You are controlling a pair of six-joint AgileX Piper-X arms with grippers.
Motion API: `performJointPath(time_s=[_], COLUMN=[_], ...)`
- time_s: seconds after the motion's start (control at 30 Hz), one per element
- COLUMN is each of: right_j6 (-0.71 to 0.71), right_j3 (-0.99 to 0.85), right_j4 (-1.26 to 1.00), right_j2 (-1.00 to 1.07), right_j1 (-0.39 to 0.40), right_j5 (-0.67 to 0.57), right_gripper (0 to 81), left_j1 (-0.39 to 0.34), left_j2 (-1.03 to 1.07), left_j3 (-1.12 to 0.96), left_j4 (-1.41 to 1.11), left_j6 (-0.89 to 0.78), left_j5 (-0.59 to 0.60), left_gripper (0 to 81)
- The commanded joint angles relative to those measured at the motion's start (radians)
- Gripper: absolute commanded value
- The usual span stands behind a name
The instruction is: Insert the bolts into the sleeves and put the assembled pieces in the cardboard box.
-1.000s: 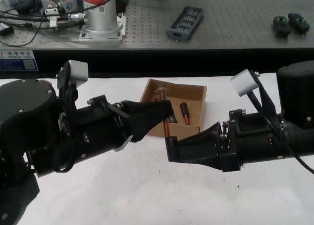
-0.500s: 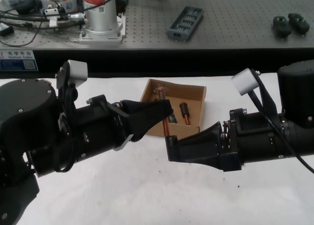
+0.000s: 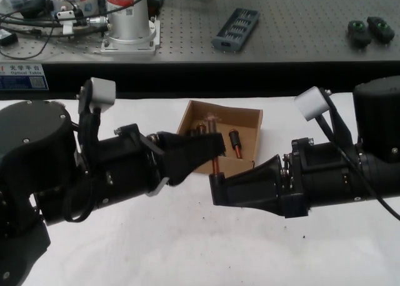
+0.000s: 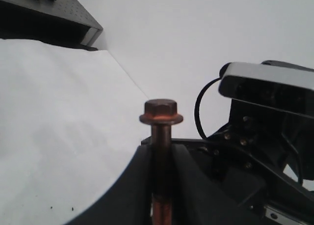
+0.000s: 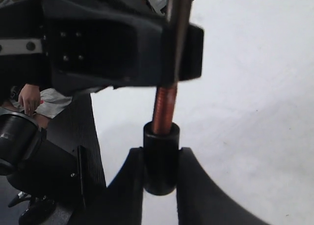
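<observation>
Inside a black cylindrical sleeve (image 5: 160, 161) stands a threaded coppery bolt (image 5: 165, 107).

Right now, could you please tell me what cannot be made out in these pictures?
The bolt tip: right wrist view, hidden inside the sleeve.
Part of the cardboard box floor: high view, covered by the left tool.
The bolt's lower shank: left wrist view, cut by the edge.

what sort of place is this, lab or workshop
Probably a robotics or optics lab: a perforated optical table, a metal post mounted on it, and loose cables beside that.
</observation>
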Motion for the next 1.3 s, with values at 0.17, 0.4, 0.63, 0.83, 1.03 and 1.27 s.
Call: performJointPath(time_s=[0.17,0.4,0.63,0.83,1.03,1.27], right_j6=[-0.006,0.010,0.057,0.085,0.103,0.120], right_j3=[-0.005,-0.005,-0.005,-0.005,-0.005,-0.005], right_j4=[-0.017,-0.029,-0.124,-0.132,-0.173,-0.179], right_j2=[-0.015,-0.015,-0.015,-0.015,-0.015,-0.015], right_j1=[0.000,0.000,-0.004,-0.004,-0.004,-0.007], right_j5=[-0.004,-0.004,-0.004,-0.004,0.000,-0.020], right_gripper=[2.4,2.4,2.4,2.4,2.4,2.4], left_j1=[-0.001,-0.006,-0.020,-0.020,-0.014,0.016], left_j2=[-0.001,-0.001,-0.001,-0.001,-0.001,-0.001], left_j3=[-0.004,-0.004,-0.004,-0.004,-0.004,-0.017], left_j4=[-0.007,-0.007,-0.028,-0.073,-0.082,-0.112], left_j6=[0.000,-0.004,0.022,0.091,0.163,0.170], left_j5=[0.033,0.041,0.038,0.038,0.038,-0.022], left_gripper=[0.6,0.6,0.6,0.6,26.3,48.2])
